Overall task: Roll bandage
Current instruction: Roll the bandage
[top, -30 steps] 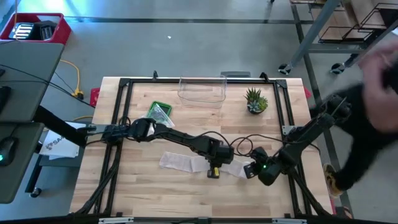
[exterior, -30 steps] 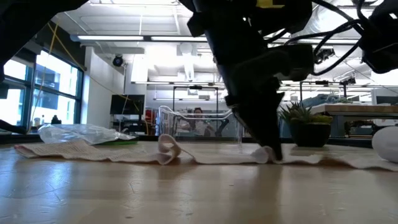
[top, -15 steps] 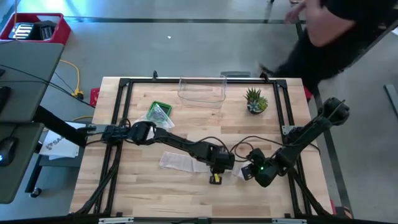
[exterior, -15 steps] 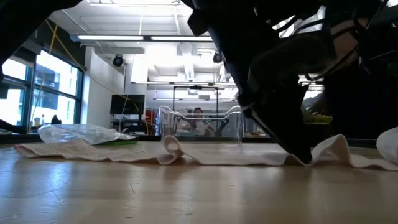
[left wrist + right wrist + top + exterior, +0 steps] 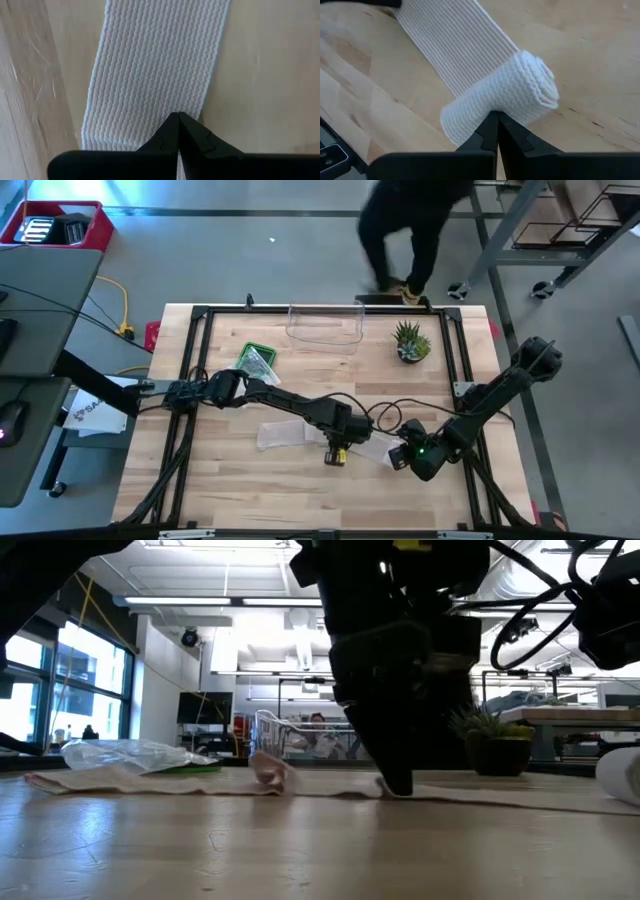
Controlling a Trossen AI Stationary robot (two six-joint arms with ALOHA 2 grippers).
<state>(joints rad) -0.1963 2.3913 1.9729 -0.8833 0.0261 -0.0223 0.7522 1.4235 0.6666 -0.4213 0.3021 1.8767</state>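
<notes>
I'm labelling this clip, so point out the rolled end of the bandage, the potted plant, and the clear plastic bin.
rolled end of the bandage (image 5: pixel 512 92), right wrist view, on the roll's curved side.
potted plant (image 5: pixel 411 342), high view, on its spiky leaves.
clear plastic bin (image 5: pixel 325 338), high view, on its near wall.

Grey concrete floor (image 5: pixel 250 260), tall windows (image 5: pixel 70 680), bright ceiling strip lights (image 5: pixel 225 602).

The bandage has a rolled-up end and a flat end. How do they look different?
The rolled end is wound into a fat tube with a spiral showing on its side; the flat end lies spread thin on the table. The rolled end sits by the right gripper; the flat end stretches past the left gripper, toward the left arm's side. Both are one white ribbed strip, and both grippers are shut.
</notes>
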